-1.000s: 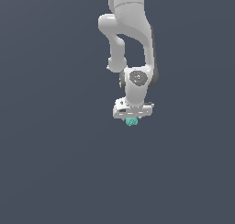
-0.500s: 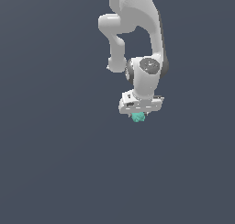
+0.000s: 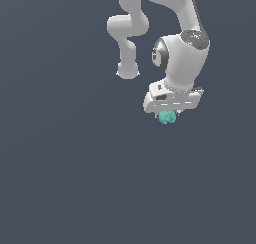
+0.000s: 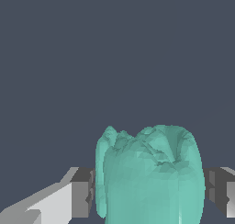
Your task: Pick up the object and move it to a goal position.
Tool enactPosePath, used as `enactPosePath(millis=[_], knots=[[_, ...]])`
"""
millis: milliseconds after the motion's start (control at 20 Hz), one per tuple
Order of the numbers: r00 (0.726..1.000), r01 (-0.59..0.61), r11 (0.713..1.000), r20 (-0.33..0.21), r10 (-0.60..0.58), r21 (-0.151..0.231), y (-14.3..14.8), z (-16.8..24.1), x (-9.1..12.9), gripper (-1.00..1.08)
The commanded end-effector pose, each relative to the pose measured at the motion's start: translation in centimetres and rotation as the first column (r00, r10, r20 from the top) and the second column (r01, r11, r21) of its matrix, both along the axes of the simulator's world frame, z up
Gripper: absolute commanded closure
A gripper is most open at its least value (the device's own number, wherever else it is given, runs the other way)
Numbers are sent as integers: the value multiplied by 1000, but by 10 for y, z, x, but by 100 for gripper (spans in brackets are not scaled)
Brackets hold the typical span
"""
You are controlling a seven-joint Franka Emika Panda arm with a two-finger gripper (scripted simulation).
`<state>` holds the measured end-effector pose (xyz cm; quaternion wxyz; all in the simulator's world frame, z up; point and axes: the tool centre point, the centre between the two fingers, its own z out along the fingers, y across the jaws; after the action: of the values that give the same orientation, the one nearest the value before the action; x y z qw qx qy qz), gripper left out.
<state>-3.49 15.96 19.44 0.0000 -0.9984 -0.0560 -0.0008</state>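
The object is a small lumpy teal-green blob (image 3: 167,117) that hangs just under my white gripper (image 3: 169,115) in the exterior view. In the wrist view the blob (image 4: 149,175) fills the space between my two dark fingertips (image 4: 82,193), which press on its two sides. The gripper is shut on the blob and holds it up against the plain dark grey background. The fingers themselves are mostly hidden behind the gripper body in the exterior view.
The white arm (image 3: 182,58) comes down from the top of the exterior view, with its elbow (image 3: 127,30) to the exterior view's left. All around is plain dark grey with no other objects or edges in view.
The gripper has moved with the blob toward the exterior view's right and slightly upward. It stays shut on the blob.
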Motion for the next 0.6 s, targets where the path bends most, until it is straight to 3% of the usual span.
enactPosePath(millis=[0,550], knots=[[1000,1,1000,-1,-1,0,13,25,4,108],[1000,2,1000,-1,-2,0,61,111,21,108]])
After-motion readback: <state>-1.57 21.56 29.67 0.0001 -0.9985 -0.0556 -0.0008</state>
